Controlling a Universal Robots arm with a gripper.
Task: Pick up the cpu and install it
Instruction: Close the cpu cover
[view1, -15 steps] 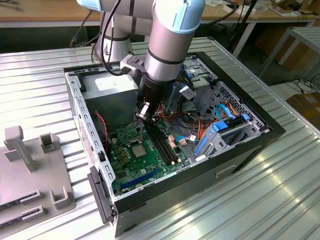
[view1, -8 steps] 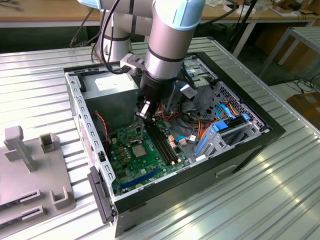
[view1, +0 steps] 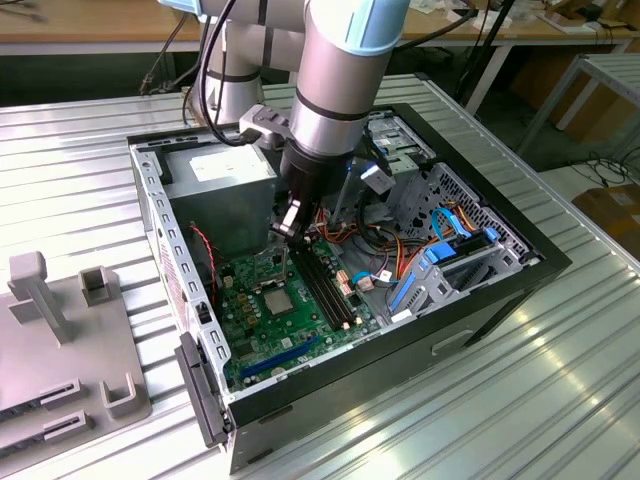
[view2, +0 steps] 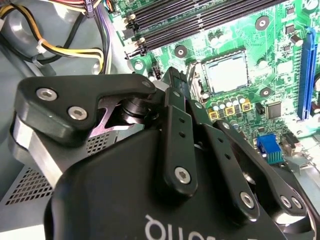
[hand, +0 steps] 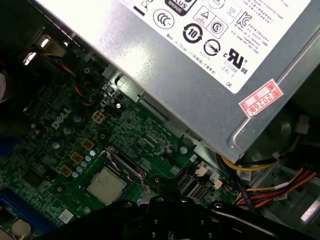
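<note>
Hovering gripper (view1: 289, 232) — cpu (view1: 277, 297) on motherboard (view1: 250, 335)

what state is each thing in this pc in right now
cpu: lying flat in place on the motherboard, not held
hand: above the motherboard, apart from the cpu
computer case: lying on its side, side panel off
memory slots: empty
power supply: mounted in the case
</note>
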